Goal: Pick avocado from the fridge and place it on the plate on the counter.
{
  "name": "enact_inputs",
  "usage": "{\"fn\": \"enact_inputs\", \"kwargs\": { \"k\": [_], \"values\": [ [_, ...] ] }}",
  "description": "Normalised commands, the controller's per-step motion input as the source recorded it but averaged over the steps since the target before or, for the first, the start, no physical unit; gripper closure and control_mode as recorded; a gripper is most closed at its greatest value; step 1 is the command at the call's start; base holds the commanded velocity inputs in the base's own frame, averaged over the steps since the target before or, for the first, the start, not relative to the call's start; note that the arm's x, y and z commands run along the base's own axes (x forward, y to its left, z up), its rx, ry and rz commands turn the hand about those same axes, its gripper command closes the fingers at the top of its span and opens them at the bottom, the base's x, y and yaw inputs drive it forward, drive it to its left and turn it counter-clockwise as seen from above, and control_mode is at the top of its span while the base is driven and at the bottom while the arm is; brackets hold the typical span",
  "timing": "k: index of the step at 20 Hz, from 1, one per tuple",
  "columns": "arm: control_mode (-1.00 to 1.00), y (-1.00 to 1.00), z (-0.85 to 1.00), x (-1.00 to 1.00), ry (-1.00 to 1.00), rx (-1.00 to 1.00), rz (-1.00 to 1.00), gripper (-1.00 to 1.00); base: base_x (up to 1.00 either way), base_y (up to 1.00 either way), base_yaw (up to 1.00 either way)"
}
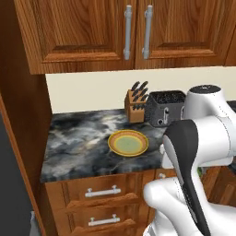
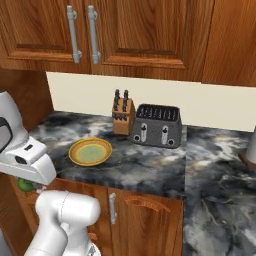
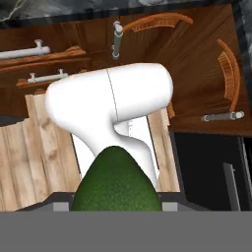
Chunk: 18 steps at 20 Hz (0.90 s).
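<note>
Half the avocado (image 3: 117, 181) shows; gripper fingertips visible on either side of it.

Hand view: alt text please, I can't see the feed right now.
A dark green avocado sits clamped in the tool, large at the bottom of the view. Beyond it lie brown wooden drawers with silver bar handles and a wood plank floor.
</note>
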Motion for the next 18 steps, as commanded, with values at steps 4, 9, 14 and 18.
{"fn": "enact_inputs", "kwargs": {
  "k": [4,9,14,18],
  "values": [
    [1.00,0.00,0.00,0.00,0.00,0.00,0.00,1.00,0.76,0.00,0.06],
    [1.00,0.00,0.00,0.00,0.00,0.00,0.00,1.00,0.52,0.02,0.00],
    [-1.00,0.00,-0.03,0.57,-0.03,0.00,0.03,1.00,0.10,0.00,0.00],
    [-1.00,0.00,-0.34,0.99,0.00,0.00,0.01,1.00,0.00,0.00,0.00]
  ]
}}
